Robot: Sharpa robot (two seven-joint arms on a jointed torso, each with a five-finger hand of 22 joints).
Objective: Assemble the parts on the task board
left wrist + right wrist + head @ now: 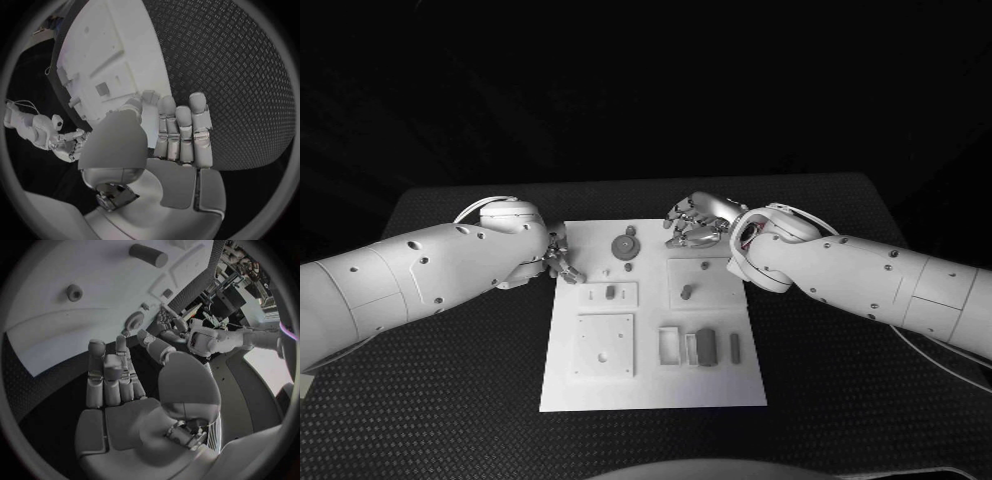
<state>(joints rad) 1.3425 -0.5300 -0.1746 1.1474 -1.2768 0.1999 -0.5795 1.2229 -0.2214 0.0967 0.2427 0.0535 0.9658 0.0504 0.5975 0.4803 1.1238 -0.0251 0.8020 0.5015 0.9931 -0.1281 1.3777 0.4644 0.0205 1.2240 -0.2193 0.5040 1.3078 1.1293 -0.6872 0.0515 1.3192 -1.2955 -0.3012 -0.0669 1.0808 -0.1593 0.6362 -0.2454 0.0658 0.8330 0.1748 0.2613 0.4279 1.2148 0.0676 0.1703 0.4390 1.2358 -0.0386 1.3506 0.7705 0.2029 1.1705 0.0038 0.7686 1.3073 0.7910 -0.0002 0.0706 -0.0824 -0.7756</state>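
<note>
Task board (653, 385): flat white rectangular plate, matte, centre of the black table (430, 400), whose surface has a fine diamond-tread texture. Grey parts sit on the board. A round gear-like disc (626, 243) at about 12 o'clock on the board. Two short upright pegs (610, 293) and (685, 292) stand in raised square pads mid-board. A square flat plate (604, 345) with small holes lies at 7 o'clock. A row of small oblong blocks (701, 346) at 4 o'clock, one darker, side by side.

Left hand (558, 257): silver, jointed metal, at the board's left edge around 10 o'clock. In the left wrist view the left hand (178, 135) has fingers straight, side by side, and the palm is bare; fingertips reach the board edge, contact unclear. Holds a small grey block between thumb and fingertips.

Right hand (695, 221): at the board's far edge around 1 o'clock, fingers bent downward over the board. In the right wrist view the right hand (115, 382) shows fingers extended, slightly spread, nothing in the palm. Whether fingertips touch the board I cannot tell.
</note>
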